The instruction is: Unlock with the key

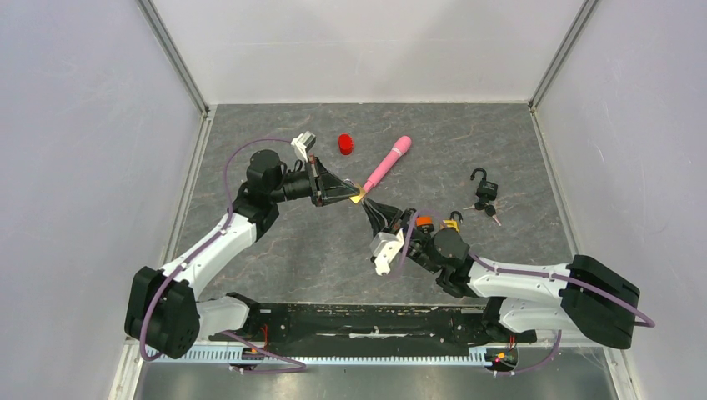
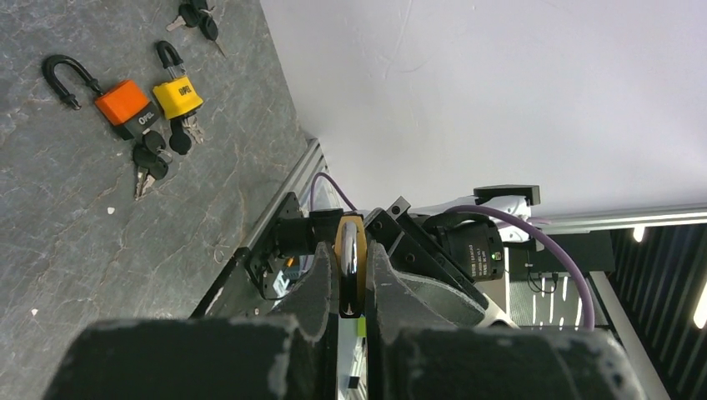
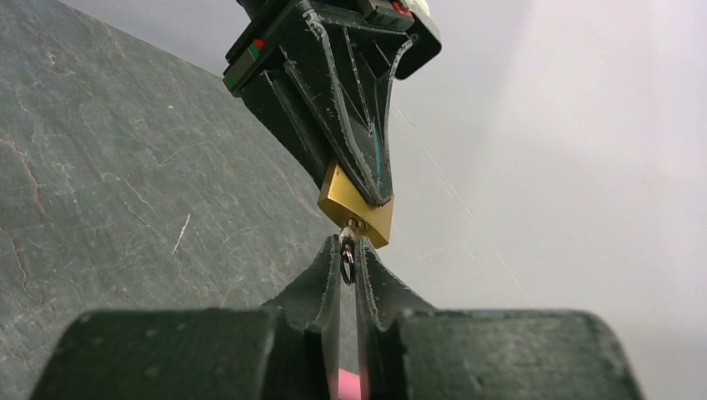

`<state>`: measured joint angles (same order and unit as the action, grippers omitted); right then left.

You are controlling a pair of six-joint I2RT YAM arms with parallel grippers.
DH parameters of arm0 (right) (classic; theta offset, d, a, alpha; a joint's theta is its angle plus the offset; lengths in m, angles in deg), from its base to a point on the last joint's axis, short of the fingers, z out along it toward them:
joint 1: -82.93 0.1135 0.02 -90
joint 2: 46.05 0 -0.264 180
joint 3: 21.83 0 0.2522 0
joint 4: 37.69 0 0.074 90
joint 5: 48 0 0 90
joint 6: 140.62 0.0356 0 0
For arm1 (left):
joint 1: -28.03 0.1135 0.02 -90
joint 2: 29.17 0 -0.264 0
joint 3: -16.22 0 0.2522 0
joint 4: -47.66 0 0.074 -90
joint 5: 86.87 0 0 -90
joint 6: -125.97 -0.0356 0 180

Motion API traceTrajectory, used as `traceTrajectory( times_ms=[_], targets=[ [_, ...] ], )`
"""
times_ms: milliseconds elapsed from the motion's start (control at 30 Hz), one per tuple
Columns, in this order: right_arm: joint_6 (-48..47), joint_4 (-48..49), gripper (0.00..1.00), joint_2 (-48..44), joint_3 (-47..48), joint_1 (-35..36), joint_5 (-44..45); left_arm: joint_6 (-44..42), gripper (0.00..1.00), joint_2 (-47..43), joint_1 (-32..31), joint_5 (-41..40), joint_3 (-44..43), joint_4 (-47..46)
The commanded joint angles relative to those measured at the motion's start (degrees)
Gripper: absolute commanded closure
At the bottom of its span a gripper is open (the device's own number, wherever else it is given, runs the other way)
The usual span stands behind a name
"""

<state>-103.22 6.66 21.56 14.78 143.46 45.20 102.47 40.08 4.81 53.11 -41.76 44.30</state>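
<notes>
Key (image 3: 348,257) touching brass padlock (image 3: 338,198): right wrist only.

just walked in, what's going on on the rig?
The left claw holds a brass padlock up off the table, keyhole toward the right arm. The right claw is pinched on the key, which sits at the keyhole. Whether the lock has opened doesn't show. An orange padlock, a yellow padlock and a black padlock lie aside with their keys.
</notes>
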Motion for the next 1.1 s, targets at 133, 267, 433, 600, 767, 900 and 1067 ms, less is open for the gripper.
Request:
traceTrajectory(
  times_ms=[133, 267, 433, 600, 767, 900, 1067],
  targets=[
    [9.3, 1.7, 1.0, 0.7, 3.8, 0.2, 2.1, -3.8, 0.98, -2.0, -1.7, 1.9, -3.8, -0.9],
    [19.6, 2.7, 1.0, 0.0, 4.5, 0.1, 2.8, -6.9, 0.98, -2.7, -2.6, 1.7, -4.5, -1.0],
    [34.7, 4.2, 1.0, -0.6, 5.0, -0.9, 2.7, -11.3, 0.98, -5.0, -3.8, 0.5, -4.4, -1.8],
    [50.6, 7.7, 1.0, 0.0, 4.1, -3.6, 1.6, -12.0, 0.98, -7.3, -4.6, -0.4, -2.8, -6.9],
    [49.8, 7.7, 0.76, -1.2, 2.9, -3.8, -0.6, -14.9, 0.98, -9.0, -4.6, -3.3, -2.1, -3.0],
    [45.1, 7.1, 0.52, -4.1, 0.3, -3.7, -5.4, -17.2, 0.98, -9.4, -4.6, -5.9, -1.9, 1.3],
    [37.9, 5.8, 0.31, -6.2, -1.3, -3.7, -4.1, -17.1, 0.98, -8.6, -4.6, -6.6, -2.4, 2.8]
  ],
)
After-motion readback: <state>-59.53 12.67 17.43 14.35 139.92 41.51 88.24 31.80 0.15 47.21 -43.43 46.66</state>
